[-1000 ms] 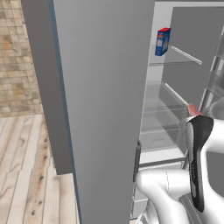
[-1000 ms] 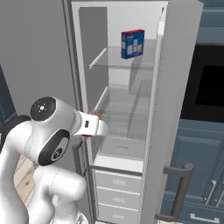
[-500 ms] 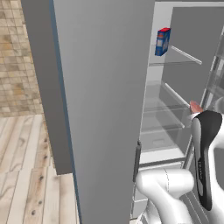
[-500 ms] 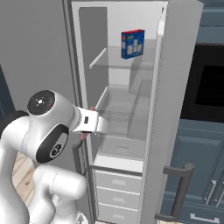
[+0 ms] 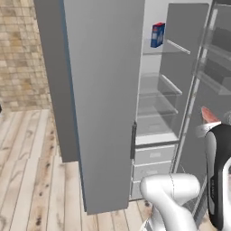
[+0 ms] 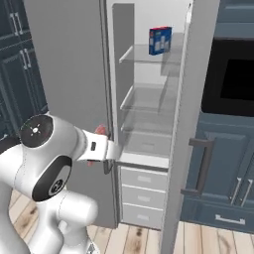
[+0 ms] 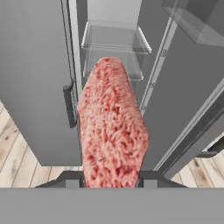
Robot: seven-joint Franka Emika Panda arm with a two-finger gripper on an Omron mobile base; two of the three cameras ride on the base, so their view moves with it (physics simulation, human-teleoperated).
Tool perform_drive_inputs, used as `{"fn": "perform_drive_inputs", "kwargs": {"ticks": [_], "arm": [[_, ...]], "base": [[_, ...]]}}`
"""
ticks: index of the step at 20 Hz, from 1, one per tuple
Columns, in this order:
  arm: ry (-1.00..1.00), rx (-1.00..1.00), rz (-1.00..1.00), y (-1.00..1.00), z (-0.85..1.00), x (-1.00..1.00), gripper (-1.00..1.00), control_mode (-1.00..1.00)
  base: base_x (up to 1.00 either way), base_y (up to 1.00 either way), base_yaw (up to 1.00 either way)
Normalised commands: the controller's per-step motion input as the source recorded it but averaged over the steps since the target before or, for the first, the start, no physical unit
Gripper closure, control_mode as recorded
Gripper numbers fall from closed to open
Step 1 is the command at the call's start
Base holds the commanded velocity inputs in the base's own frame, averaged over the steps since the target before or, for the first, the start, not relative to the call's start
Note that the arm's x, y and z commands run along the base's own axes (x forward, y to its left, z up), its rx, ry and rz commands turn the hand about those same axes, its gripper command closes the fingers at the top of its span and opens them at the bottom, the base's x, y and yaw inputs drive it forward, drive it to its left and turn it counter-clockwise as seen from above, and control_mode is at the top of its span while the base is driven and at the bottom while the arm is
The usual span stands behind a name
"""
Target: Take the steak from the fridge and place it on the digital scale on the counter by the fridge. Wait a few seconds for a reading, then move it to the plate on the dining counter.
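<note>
Drawn back out of the fridge (image 6: 149,89) over the last second, gripper (image 7: 111,181) clamped on the steak (image 7: 113,131), now held in front of the open fridge, only its right door open, the left one shut; lift done, scale next.

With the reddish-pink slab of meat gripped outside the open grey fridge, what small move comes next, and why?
Probably swing the arm away toward the counter scale. The gripper is shut on the reddish-pink steak, already out in front of the grey fridge's pale shelves, so nothing remains to be picked there.
</note>
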Motion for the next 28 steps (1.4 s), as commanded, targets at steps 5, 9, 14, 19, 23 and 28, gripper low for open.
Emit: {"fn": "perform_drive_inputs", "kwargs": {"ticks": [5, 9, 14, 19, 23, 28], "arm": [[0.00, 0.00, 0.00, 0.00, 0.00, 0.00, 1.00, 1.00], [0.00, 0.00, 0.00, 0.00, 0.00, 0.00, 1.00, 1.00], [0.00, 0.00, 0.00, 0.00, 0.00, 0.00, 1.00, 1.00], [0.00, 0.00, 0.00, 0.00, 0.00, 0.00, 1.00, 1.00], [0.00, 0.00, 0.00, 0.00, 0.00, 0.00, 1.00, 1.00], [0.00, 0.00, 0.00, 0.00, 0.00, 0.00, 1.00, 1.00]], "base": [[-0.47, 0.10, 0.17], [-0.10, 0.12, 0.30], [-0.09, 0.39, 0.41], [0.01, 0.71, 0.50], [0.22, 0.88, 0.56], [0.21, 0.82, 0.56]]}}
